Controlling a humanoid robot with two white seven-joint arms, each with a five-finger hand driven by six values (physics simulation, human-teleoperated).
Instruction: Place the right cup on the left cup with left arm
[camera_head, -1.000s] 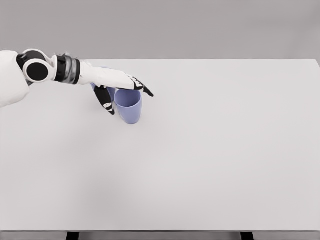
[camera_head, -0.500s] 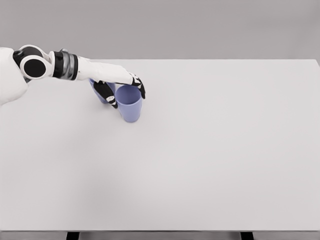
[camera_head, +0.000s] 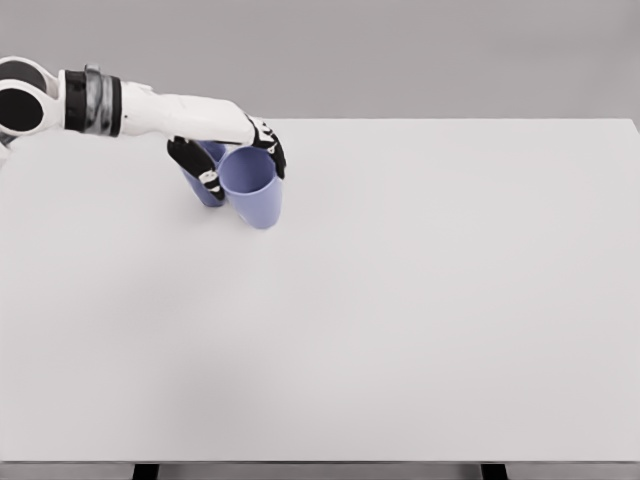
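Here 2 blue cups are sitting touching at the table's (camera_head: 420, 300) far left. The left hand (camera_head: 225, 155) is wrapping thumb and fingers (camera_head: 272, 155) around the right cup (camera_head: 252, 195) near its rim, likely so it lifts clear over the left cup (camera_head: 205, 185). Arm is reaching in nearly level, wrist bent downward.

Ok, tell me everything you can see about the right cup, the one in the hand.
The right cup is a plain lavender-blue tumbler, smooth and plastic-looking, with no handle, wider at its open rim than at its base. It looks empty and tilts, its mouth facing up toward the camera. The left hand is closed around its rim, thumb on the left, fingers over the far side. It sits near the table's far left, right beside the left cup, which it partly hides.
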